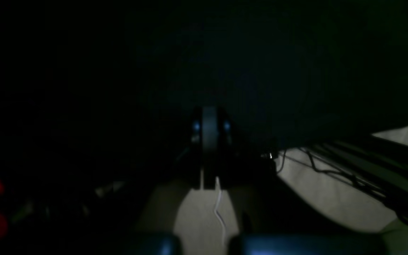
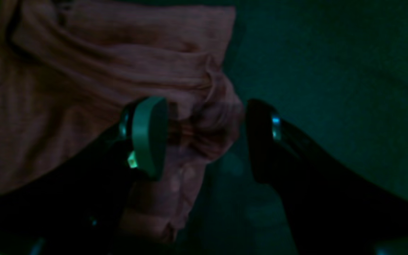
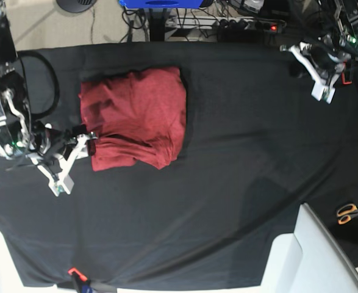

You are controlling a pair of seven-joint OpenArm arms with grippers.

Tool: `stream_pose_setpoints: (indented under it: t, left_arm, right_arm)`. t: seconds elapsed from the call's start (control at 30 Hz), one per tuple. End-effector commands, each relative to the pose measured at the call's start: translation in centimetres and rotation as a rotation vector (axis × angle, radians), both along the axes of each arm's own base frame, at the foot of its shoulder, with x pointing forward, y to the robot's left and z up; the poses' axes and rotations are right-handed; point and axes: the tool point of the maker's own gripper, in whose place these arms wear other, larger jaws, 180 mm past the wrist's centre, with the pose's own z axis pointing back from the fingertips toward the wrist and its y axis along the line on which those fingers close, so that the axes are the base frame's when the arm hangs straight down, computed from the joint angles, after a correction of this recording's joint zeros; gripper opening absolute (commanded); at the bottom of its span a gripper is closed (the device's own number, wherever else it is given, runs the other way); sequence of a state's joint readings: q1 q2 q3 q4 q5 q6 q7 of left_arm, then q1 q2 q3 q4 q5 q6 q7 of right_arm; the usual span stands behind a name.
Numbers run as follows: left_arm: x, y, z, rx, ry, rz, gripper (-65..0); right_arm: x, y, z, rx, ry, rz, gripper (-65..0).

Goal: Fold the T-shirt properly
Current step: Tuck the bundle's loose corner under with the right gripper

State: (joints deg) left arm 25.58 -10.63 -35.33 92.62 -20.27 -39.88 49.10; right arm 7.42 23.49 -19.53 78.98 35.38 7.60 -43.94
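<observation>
A: Near edge of the bench?
B: Orange-handled scissors (image 3: pixel 351 213) at the near right, on the black cloth (image 3: pixel 239 183).
A: The shirt?
B: T-shirt (image 3: pixel 136 119) lies folded, left of centre toward the far edge. Right gripper (image 2: pixel 204 138), jaws spread, straddles a bunched corner at its left side.
A: Left gripper (image 1: pixel 209 141)?
B: Far right corner, well apart from the shirt, jaws pressed together.

The T-shirt (image 3: pixel 137 116) lies on the black cloth (image 3: pixel 239 159), left of the middle in the base view. It is brick-red, plain, and already folded into a compact, roughly square bundle with rumpled creases. Its lower left corner sticks out a little, bunched and wrinkled (image 2: pixel 204 127) in the right wrist view.
</observation>
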Motion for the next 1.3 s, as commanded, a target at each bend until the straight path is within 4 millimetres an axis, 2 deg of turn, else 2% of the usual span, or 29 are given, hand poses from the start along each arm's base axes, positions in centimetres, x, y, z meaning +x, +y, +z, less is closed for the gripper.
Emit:
stream_pose_setpoints:
  t: [0.0, 0.13, 0.27, 0.43, 0.53, 0.83, 1.0, 1.07, 1.2, 1.27]
  left_arm:
    - [0.3, 0.2, 0.7, 0.002, -0.029, 0.002, -65.0]
    - [-0.2, 0.0, 0.4, -0.006, -0.019, 0.012, -65.0]
    - [-0.3, -0.3, 0.2, -0.013, -0.013, 0.006, -65.0]
    - [-0.1, -0.7, 0.1, -0.023, -0.02, 0.011, -65.0]
    - [-0.1, -0.7, 0.1, -0.024, -0.02, 0.012, -65.0]
    - [-0.1, -0.7, 0.1, -0.024, -0.02, 0.012, -65.0]
    - [0.0, -0.7, 0.1, -0.024, -0.021, 0.012, -65.0]
    - [0.1, -0.7, 0.1, -0.024, -0.023, 0.012, -65.0]
    - [0.5, -0.6, 0.2, -0.026, -0.031, 0.014, -65.0]
    - [0.3, -0.6, -0.3, -0.035, -0.016, 0.023, -65.0]
  right_arm:
    - [1.5, -0.7, 1.1, -0.024, -0.059, 0.002, -31.5]
    - [1.9, -2.3, 0.0, -0.122, -0.062, 0.007, -31.5]
    - [1.6, -1.9, -0.8, -0.115, -0.043, 0.002, -31.5]
    - [2.2, -1.6, -0.3, -0.109, -0.057, 0.002, -31.5]
    - [3.3, -0.7, 0.3, -0.093, -0.07, 0.002, -31.5]
    - [4.0, -0.8, -1.6, -0.086, -0.009, -0.041, -31.5]
    - [4.3, -0.9, -1.3, -0.086, -0.016, -0.043, -32.1]
    - [4.3, -0.9, -1.3, -0.086, -0.016, -0.043, -37.1]
    - [4.4, -0.9, -1.2, -0.085, -0.018, -0.044, -55.4]
    - [4.5, -1.0, -1.2, -0.085, -0.019, -0.046, -61.7]
